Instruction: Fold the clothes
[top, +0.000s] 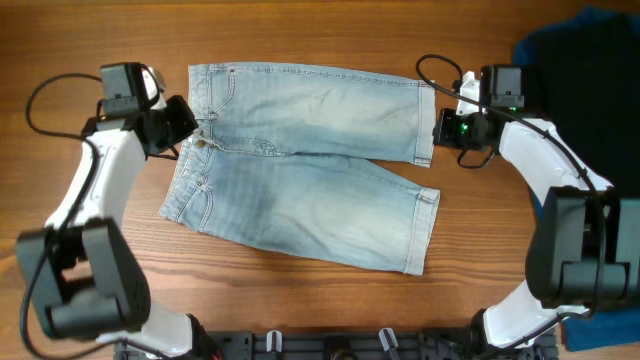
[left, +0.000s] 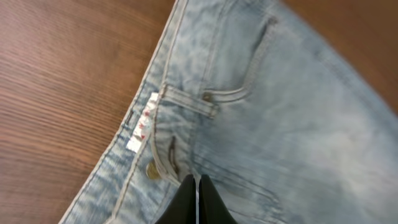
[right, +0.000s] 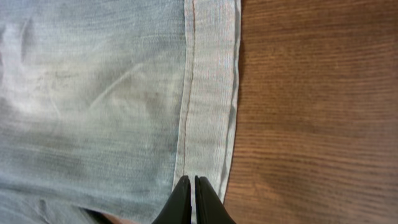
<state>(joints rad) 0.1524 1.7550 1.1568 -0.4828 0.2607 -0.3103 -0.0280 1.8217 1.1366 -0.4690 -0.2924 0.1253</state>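
1. The light blue denim shorts (top: 300, 170) lay flat and unfolded in the middle of the wooden table (top: 300, 310).
2. Their waistband (top: 195, 150) was on the left side and the two leg ends pointed to the right. The far leg lay straight and the near leg was slanted toward the arm bases.
3. The left gripper (top: 192, 128) was at the waistband, about at its middle, near the fly.
4. In the left wrist view its two black fingers (left: 183, 202) were pressed together, tip against tip, over the denim. I could not tell if a bit of cloth was pinched between them.
5. Just beside these fingers there was a metal button (left: 150, 171), and a little farther along the waistband a small white label (left: 140, 130) with red marks. A front pocket (left: 249, 68) with a stitched edge was also visible.
6. The right gripper (top: 442, 130) was at the end of the far leg.
7. In the right wrist view its fingers (right: 181, 199) were also together, over the hem (right: 208, 93) of this leg, close to the edge where the cloth met the wood.
8. At the far right corner a dark blue garment (top: 590, 25) and a black garment (top: 585, 95) lay apart from the shorts.
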